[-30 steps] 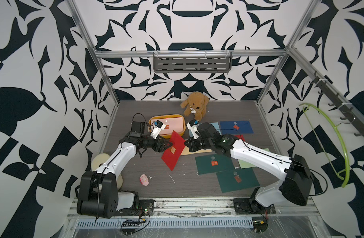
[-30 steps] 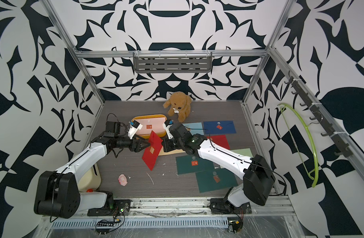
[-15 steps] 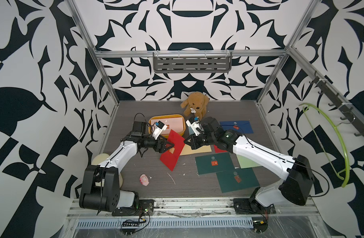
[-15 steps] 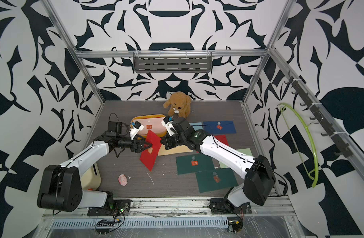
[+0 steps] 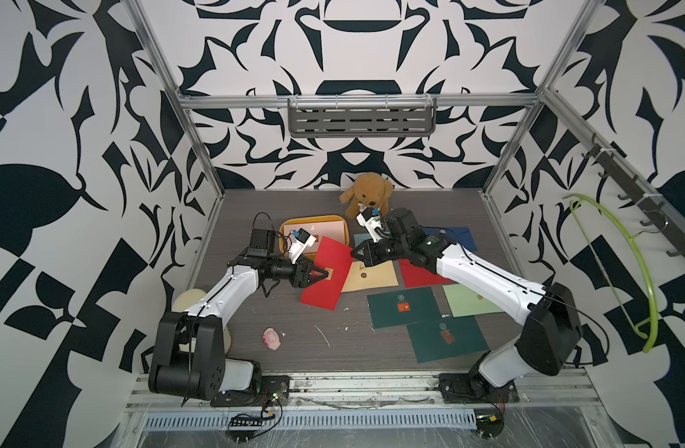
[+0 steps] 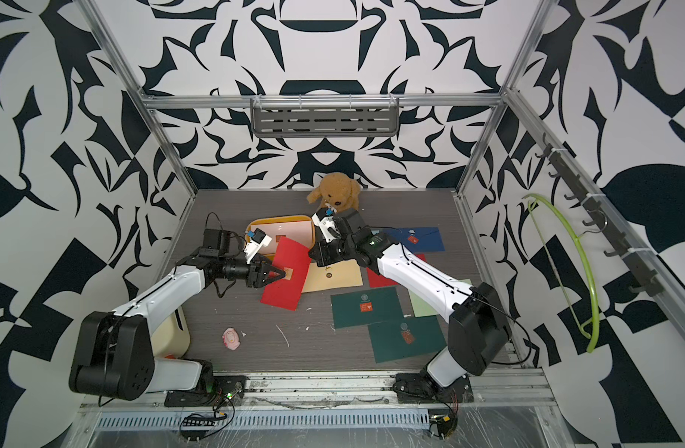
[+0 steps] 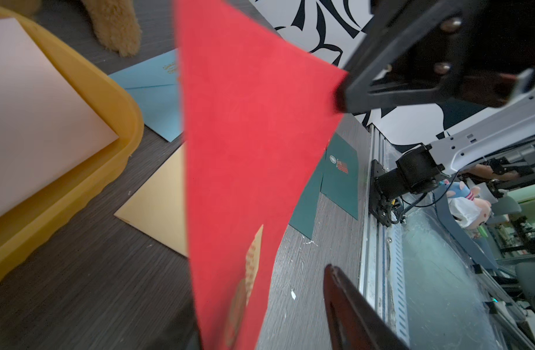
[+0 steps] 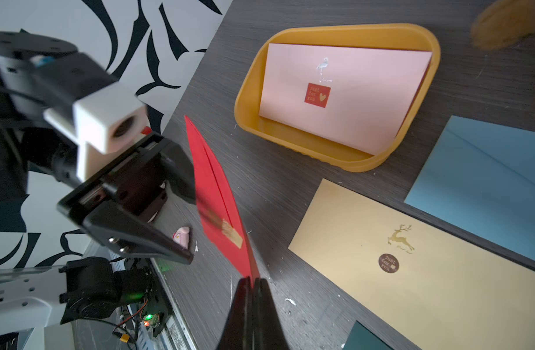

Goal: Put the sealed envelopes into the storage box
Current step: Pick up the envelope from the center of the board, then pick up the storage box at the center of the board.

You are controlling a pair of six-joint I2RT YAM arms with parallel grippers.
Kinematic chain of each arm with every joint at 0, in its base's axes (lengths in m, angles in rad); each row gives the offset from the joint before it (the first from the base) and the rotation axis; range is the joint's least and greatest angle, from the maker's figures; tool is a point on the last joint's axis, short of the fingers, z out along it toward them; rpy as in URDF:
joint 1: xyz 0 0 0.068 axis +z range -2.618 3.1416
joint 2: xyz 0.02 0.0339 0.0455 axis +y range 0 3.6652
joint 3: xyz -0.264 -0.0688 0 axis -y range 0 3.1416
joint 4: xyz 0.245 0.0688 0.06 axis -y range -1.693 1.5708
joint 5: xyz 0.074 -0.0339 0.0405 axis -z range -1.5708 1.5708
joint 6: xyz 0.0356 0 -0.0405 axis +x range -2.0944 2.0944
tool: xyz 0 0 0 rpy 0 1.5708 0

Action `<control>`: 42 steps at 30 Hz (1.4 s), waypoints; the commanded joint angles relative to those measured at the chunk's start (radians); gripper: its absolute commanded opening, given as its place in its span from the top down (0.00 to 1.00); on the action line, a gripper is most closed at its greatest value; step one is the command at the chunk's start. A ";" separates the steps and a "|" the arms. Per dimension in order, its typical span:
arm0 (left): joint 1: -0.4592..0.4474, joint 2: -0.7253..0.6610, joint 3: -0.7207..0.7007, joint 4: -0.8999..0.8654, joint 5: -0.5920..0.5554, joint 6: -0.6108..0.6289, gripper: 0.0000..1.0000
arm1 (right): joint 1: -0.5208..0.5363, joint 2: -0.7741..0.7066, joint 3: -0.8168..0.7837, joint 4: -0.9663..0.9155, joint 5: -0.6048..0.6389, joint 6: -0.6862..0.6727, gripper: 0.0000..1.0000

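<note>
1. Black-and-white leaf-patterned walls [image 5: 352, 38] enclose a dark grey, wood-grained table [image 5: 306, 349].
2. At 11 o'clock on the table sits the box [image 5: 313, 217], a shallow yellow plastic tub with rounded corners. A flat pink envelope [image 8: 366, 100] leans inside it, with a square red seal on its face.
3. A red envelope [image 5: 327, 279] of matte paper hangs tilted above the table, just at 5 o'clock of the box and not in it.
4. The right gripper [image 5: 354, 254] has its jaws pressed together on the sheet's upper corner.
5. The left gripper [image 5: 323, 274] reaches in from 9 o'clock. Its black wedge-shaped fingers [image 7: 351, 303] are parted and straddle the sheet near its gold sticker [image 8: 231, 236]. One finger is clearly off the paper; the other is hidden behind it.
6. The other envelopes lie flat:
   - a yellow envelope [image 8: 381, 257] with a gold deer and a round brown seal, at centre
   - a blue envelope [image 8: 487, 181] at 1 o'clock
   - a navy envelope [image 5: 459, 236] at 2 o'clock
   - a pale green envelope [image 5: 468, 300] at 3 o'clock
   - two dark green envelopes [image 5: 404, 312] toward 5 o'clock
7. A fuzzy brown teddy [image 5: 368, 194] sits at 12 o'clock.
</note>
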State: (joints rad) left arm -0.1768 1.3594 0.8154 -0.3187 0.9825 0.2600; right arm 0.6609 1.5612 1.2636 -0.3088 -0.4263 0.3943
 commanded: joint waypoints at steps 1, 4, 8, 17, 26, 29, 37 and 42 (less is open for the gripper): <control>-0.005 -0.034 0.001 -0.038 0.035 0.005 0.54 | -0.009 -0.005 0.052 0.069 -0.024 -0.015 1.00; -0.005 -0.036 0.012 -0.063 0.027 0.008 0.71 | -0.016 0.001 0.052 0.080 -0.025 -0.015 1.00; -0.005 -0.024 0.045 -0.111 0.003 0.013 0.80 | -0.025 -0.002 0.047 0.085 -0.025 -0.015 1.00; -0.005 0.018 0.168 -0.239 -0.069 -0.039 1.00 | -0.054 -0.006 0.045 0.036 0.047 -0.015 0.69; -0.003 0.039 0.382 -0.420 -0.603 -0.259 1.00 | -0.092 0.123 0.079 -0.008 0.228 0.080 0.48; -0.003 0.032 0.432 -0.450 -0.656 -0.314 1.00 | -0.088 0.206 0.130 -0.006 0.276 0.125 0.47; -0.004 -0.016 0.451 -0.479 -0.703 -0.343 1.00 | -0.067 0.401 0.252 0.060 0.307 0.203 0.47; -0.003 -0.044 0.450 -0.470 -0.711 -0.349 1.00 | -0.064 0.449 0.265 0.137 0.274 0.247 0.48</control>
State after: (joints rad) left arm -0.1814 1.3502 1.2415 -0.7654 0.2905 -0.0784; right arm 0.5915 2.0232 1.4765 -0.2428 -0.1455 0.5987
